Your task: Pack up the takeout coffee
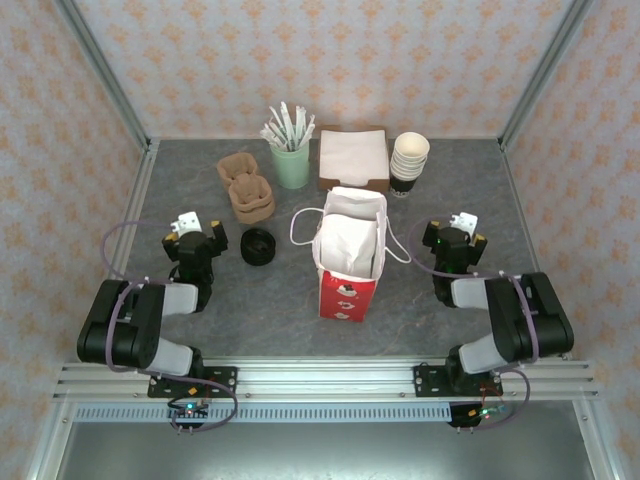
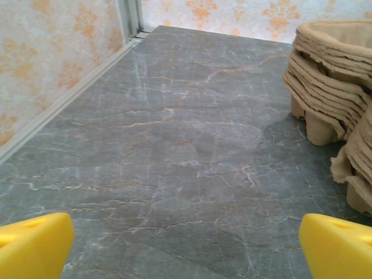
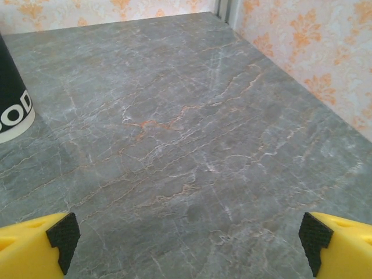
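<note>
The left pincer (image 2: 186, 251) and right pincer (image 3: 189, 247) are both hanging low over the table (image 1: 300, 300), jaws apart and empty. The coffee is probably sitting hidden inside the upright bag (image 1: 347, 292), though I cannot tell. The bag is standing at the right pincer's 9 o'clock, nearer to it than to the left.

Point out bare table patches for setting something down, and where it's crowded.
Bare: the left strip between the wall rail and the pulp carriers, ahead of the open left gripper; the right corner beyond the open right gripper, beside the cup stack. Crowded: the back row from carriers to cup stack, and around the bag and black lids.
</note>
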Controlling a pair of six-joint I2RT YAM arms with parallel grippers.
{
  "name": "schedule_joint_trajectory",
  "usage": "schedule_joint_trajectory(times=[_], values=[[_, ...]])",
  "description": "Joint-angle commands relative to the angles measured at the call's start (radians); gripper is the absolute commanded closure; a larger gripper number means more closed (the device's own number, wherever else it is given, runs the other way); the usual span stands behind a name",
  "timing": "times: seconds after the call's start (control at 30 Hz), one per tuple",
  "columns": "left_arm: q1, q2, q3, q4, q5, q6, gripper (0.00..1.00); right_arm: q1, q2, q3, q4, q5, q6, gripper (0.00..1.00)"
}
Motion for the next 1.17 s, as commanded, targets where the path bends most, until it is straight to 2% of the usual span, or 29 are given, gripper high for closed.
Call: schedule_joint_trajectory(times=[0.0, 0.13, 1.13], values=[[0.003, 0.023, 0.038, 0.024, 0.037, 0.032, 0.00, -0.007, 0.043, 0.021, 0.108, -0.062, -0.026, 0.01], [-0.049, 0.045, 0.099, -0.059, -0.060, 0.060, 0.00, -0.055, 0.035, 0.067, 0.004, -0.127, 0.012, 0.01], [-0.052, 0.046, 0.098, -0.052, -0.063, 0.062, 0.00, -0.056, 0.037, 0.065, 0.009, -0.130, 0.012, 0.01]])
